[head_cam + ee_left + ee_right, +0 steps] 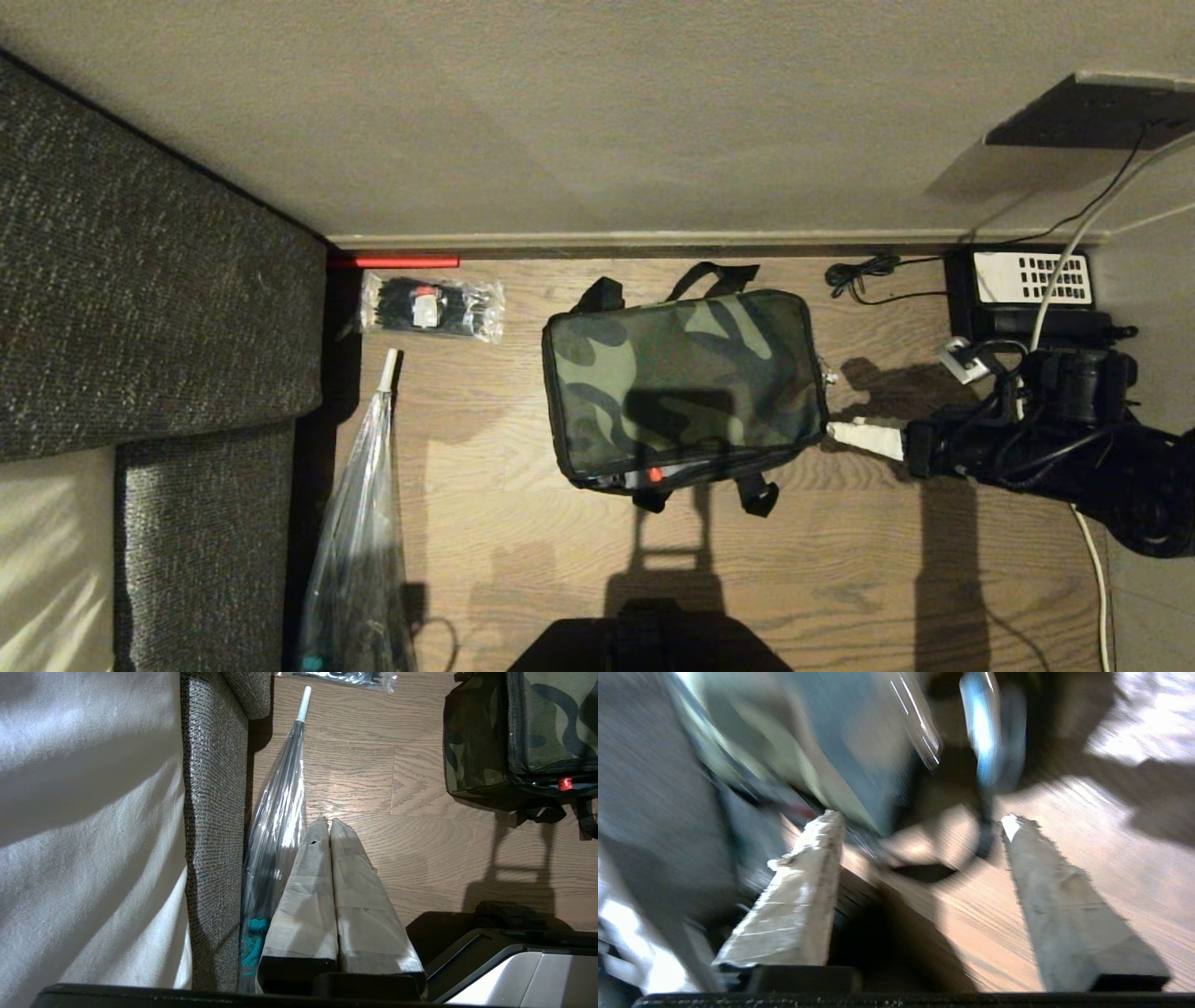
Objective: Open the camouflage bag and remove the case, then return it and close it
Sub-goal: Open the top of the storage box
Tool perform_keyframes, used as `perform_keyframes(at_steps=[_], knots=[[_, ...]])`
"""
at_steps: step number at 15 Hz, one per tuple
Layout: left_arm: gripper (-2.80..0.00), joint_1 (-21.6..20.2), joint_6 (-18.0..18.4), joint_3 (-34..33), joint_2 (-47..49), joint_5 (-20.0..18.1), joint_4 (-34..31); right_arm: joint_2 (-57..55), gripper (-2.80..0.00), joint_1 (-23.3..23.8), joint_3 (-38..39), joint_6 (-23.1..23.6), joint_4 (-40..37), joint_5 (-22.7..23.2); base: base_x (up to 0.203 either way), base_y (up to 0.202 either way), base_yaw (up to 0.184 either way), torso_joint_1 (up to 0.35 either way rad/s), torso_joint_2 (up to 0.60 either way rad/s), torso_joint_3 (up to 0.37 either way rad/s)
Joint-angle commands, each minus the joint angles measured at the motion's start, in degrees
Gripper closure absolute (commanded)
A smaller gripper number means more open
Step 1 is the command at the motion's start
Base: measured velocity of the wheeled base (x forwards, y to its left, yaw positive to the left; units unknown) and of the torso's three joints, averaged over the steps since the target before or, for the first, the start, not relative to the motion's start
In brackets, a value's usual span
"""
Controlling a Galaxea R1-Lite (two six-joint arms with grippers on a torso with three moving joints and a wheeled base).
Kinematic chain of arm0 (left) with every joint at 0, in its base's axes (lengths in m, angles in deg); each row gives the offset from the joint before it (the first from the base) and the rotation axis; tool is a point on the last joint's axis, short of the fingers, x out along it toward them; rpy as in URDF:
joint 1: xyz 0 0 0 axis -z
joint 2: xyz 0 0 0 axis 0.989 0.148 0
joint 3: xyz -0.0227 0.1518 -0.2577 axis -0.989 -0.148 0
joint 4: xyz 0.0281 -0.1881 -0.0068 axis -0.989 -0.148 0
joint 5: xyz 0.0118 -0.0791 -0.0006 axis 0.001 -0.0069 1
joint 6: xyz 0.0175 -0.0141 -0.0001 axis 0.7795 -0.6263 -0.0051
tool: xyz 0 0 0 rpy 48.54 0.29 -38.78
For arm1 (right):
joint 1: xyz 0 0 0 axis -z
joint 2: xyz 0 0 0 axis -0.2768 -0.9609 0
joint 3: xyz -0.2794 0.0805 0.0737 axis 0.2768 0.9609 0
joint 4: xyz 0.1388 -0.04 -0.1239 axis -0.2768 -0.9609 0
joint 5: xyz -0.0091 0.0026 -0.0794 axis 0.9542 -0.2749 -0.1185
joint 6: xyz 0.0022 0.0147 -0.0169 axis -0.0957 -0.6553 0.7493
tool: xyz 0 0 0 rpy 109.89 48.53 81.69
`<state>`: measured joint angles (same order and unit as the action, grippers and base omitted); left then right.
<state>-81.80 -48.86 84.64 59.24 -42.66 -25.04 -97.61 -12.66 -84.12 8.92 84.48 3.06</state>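
The camouflage bag (684, 387) lies on the floor (878, 579) near the wall edge, lid down, its near seam gaping on a red dot (655, 475). My right gripper (845, 432), fingers apart, sits just beside its right-hand side. I judge closing remains.

The camouflage bag (686, 387) lies flat on the wood floor, green lid nearly shut, straps splayed.
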Motion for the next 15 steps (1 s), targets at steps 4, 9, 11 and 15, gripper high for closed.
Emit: perform_keyframes(at_steps=[4,9,11,15], knots=[[0.0,-0.05,-0.02,-0.09,-0.11,0.04,0.01,-0.31,-2.8,6.76,1.43,17.79,-8.07,-3.98,0.0,0.0,0.0,0.0,0.0,0.0],[0.0,-0.05,-0.1,-0.09,-0.11,0.04,0.01,-2.89,-2.8,5.66,-2.82,16.04,-6.43,-5.76,0.0,0.0,0.0,0.0,0.0,0.0],[0.0,0.04,-0.05,-0.09,-0.11,0.04,0.01,-4.18,-2.8,4.75,-4.29,14.2,-2.88,-5.81,0.0,0.0,0.0,0.0,0.0,0.0],[0.0,-0.05,-0.02,-0.09,-0.11,0.04,0.01,-8.55,-2.8,3.14,-9.58,9.27,6.47,-6.25,0.0,0.0,0.0,0.0,0.0,0.0]])
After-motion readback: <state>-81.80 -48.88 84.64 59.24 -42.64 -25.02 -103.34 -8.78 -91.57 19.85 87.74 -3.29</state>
